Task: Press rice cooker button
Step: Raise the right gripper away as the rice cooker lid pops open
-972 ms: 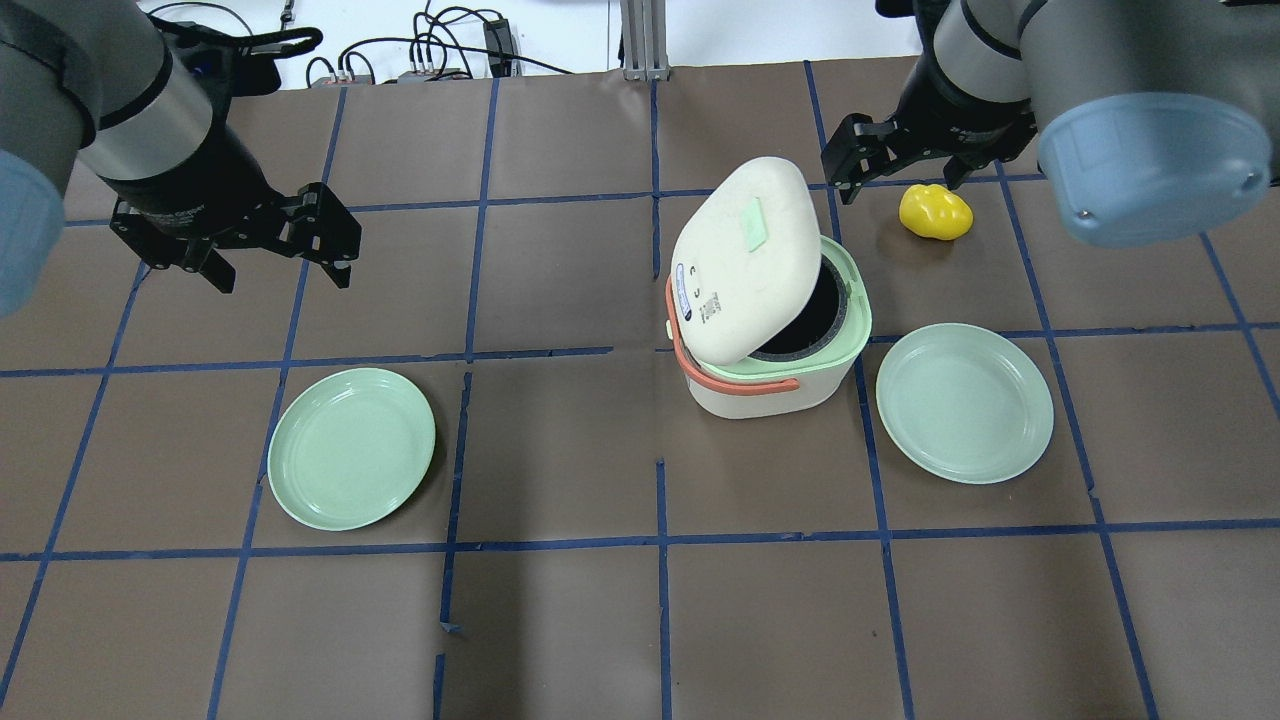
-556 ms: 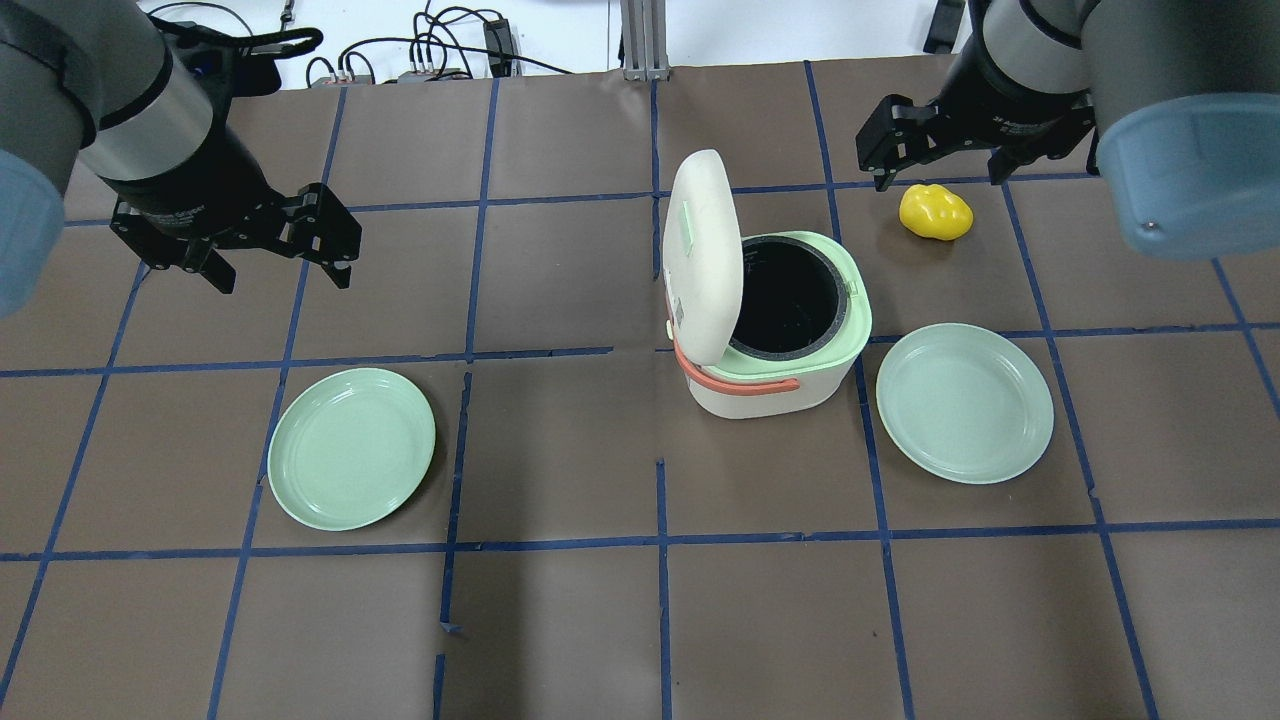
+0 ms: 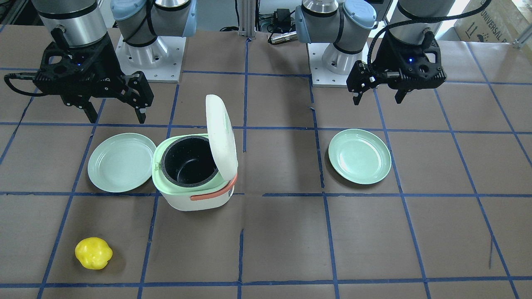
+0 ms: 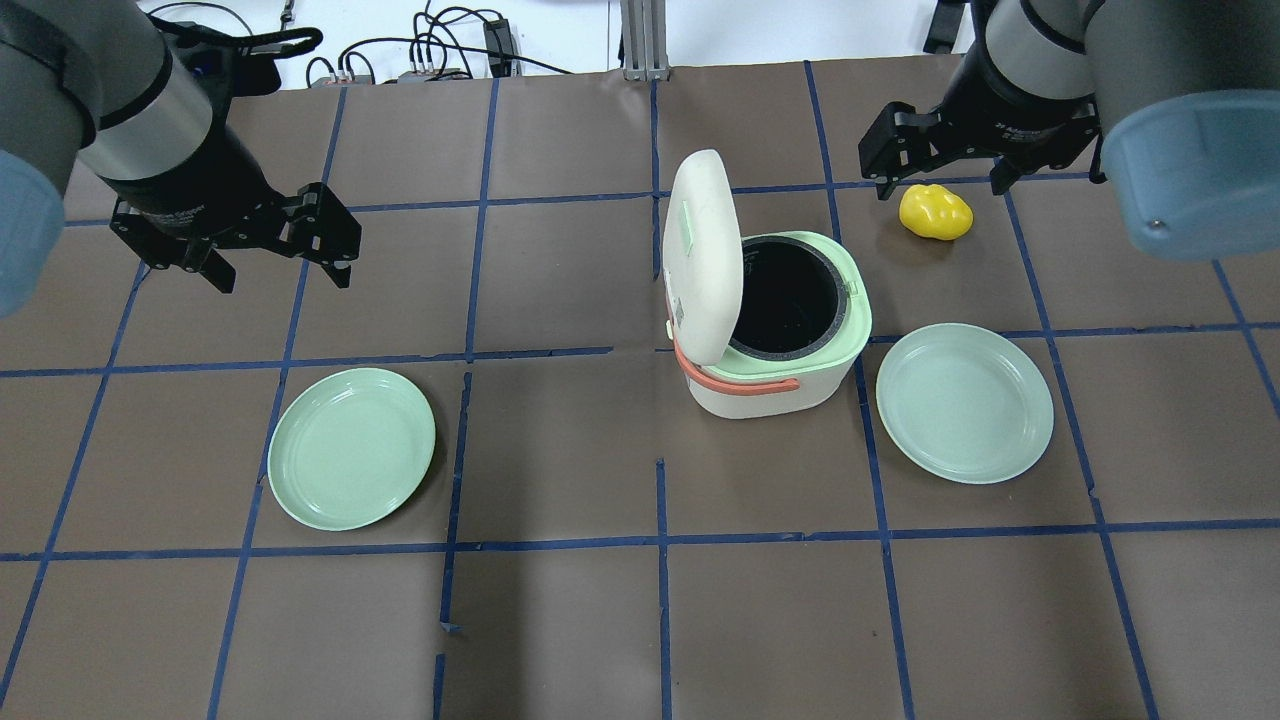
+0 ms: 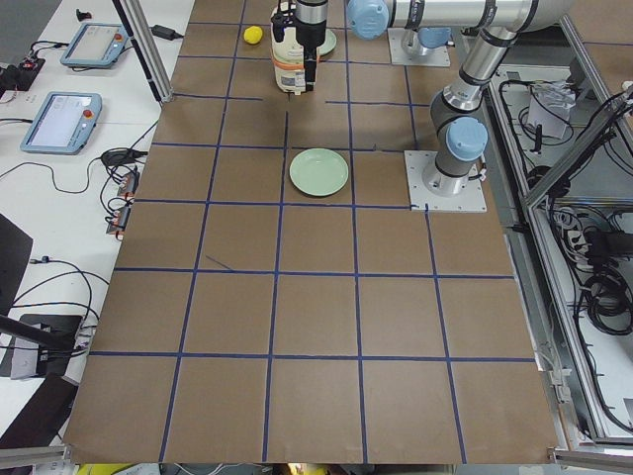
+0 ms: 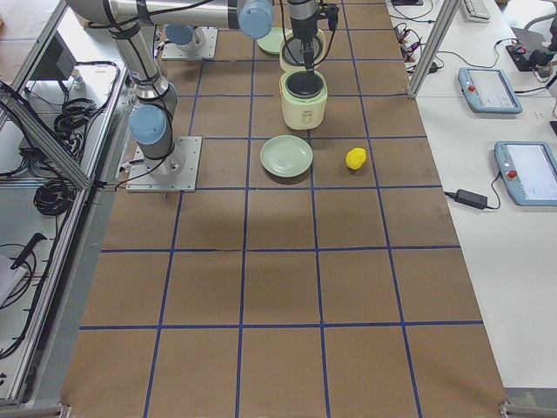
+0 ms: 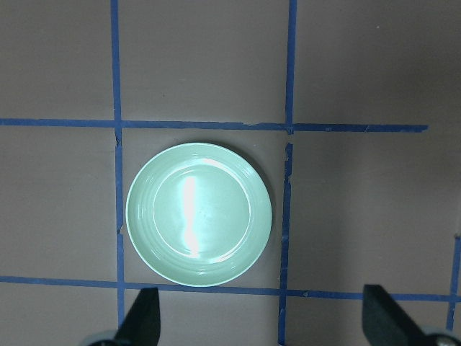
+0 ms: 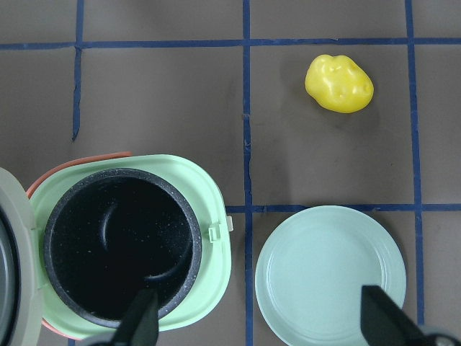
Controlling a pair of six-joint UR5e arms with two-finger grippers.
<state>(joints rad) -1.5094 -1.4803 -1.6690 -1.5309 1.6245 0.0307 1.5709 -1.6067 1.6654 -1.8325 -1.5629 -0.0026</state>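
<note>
The lid [image 4: 703,255] has sprung fully upright beneath the right gripper [image 3: 115,113], which has drawn back, spread and empty. The press looks done.

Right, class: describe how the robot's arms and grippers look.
Both arms are silver-grey tubes with pale blue joint caps. The left gripper and right gripper are black and blocky, each with two slim black jaws, a small blue light and a looping black cable.
</note>
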